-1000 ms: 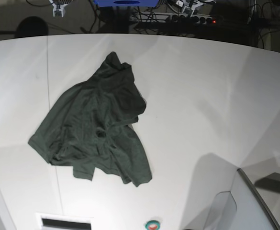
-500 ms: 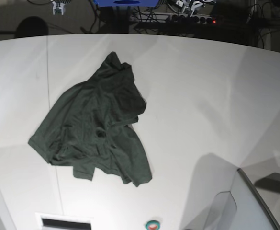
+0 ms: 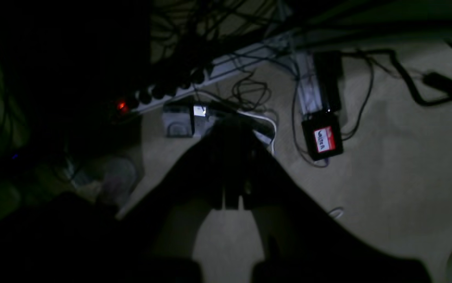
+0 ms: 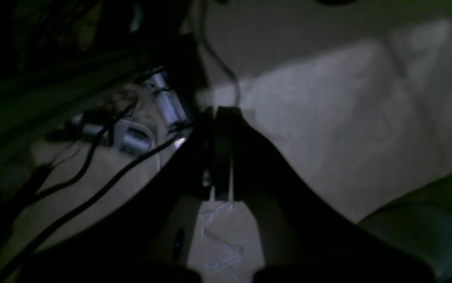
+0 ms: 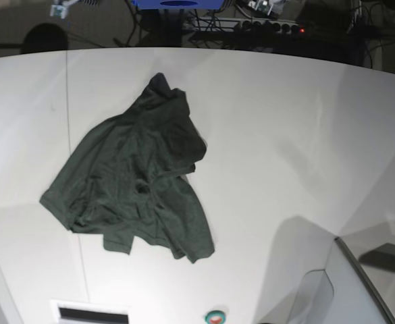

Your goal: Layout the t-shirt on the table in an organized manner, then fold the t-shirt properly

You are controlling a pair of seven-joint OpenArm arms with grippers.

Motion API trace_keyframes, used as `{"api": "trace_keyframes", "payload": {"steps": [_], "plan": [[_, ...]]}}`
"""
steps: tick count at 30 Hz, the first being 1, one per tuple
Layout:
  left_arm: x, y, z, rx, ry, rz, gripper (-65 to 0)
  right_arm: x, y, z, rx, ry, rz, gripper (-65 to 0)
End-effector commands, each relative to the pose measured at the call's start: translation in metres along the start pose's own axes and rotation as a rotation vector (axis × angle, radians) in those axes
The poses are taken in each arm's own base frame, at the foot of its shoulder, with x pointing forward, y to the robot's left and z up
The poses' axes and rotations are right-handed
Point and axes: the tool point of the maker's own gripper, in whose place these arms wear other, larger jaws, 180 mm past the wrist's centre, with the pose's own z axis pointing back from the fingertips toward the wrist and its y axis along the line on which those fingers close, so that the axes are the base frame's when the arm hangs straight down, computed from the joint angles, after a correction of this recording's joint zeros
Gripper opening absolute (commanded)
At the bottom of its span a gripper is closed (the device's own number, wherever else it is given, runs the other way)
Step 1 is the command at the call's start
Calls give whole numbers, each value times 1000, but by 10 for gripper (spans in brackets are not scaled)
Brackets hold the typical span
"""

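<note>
The dark green t-shirt [image 5: 133,179] lies crumpled in a heap on the left half of the white table [image 5: 285,135], with one part stretching toward the far edge. Neither gripper touches it. In the base view only slivers of the arms show past the table's far edge: my right gripper [image 5: 61,8] at the top left and my left gripper [image 5: 265,5] at the top middle. In the left wrist view, my left gripper [image 3: 232,131] hangs shut and empty over the dim floor. My right gripper [image 4: 216,118] is likewise shut on nothing.
Behind the table the floor holds a power strip with a red light [image 3: 122,105], tangled cables [image 3: 249,88] and a black box with a red label [image 3: 322,137]. A white panel [image 5: 359,283] rises at the table's near right corner, with a round button [image 5: 215,316] at the near edge.
In the base view the right gripper's tip has slid left along the top edge. The t-shirt has not moved.
</note>
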Motion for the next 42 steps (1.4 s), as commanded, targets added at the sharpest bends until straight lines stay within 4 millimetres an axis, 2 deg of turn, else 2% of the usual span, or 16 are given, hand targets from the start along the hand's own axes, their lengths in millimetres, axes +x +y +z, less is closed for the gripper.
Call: {"api": "trace_keyframes", "payload": {"steps": [1,3,6,9,15,18,21,25,27,30,34,37,39,42], "plan": [[-6,5,5,9,1,-9,-650,5,-11,8,-16,-26,-5,-647],[-6,1,8,3,-14,-7,-650,24,-19,22,-22,-78,-5,-647],[-3,23,20,67,-58,43,-650,53,-13,46,-9,-160,-14,-647],[19,44,37,143,-162,98,-650,79,-1,66,17,-225,-9,-647],[89,76,92,240,-418,104,-650,141,24,92,74,-330,8,-645],[133,81,112,256,-540,89,-650,196,42,111,112,-437,17,-642],[167,85,123,265,-631,80,-650,245,62,124,151,-478,29,-642],[218,89,130,273,-754,73,-650,305,88,131,194,-471,35,-636],[240,89,128,278,-779,103,-650,331,101,131,217,-466,31,-596],[275,97,121,286,-735,151,-650,369,118,137,250,-480,25,-497],[320,98,131,283,-776,181,-650,400,133,140,280,-489,19,-371],[349,99,139,283,-837,203,-650,406,140,127,294,-452,10,-287],[366,95,138,267,-864,202,-650,404,142,119,296,-430,5,-281],[380,80,127,217,-831,179,-650,403,142,117,297,-424,5,-281]]}}
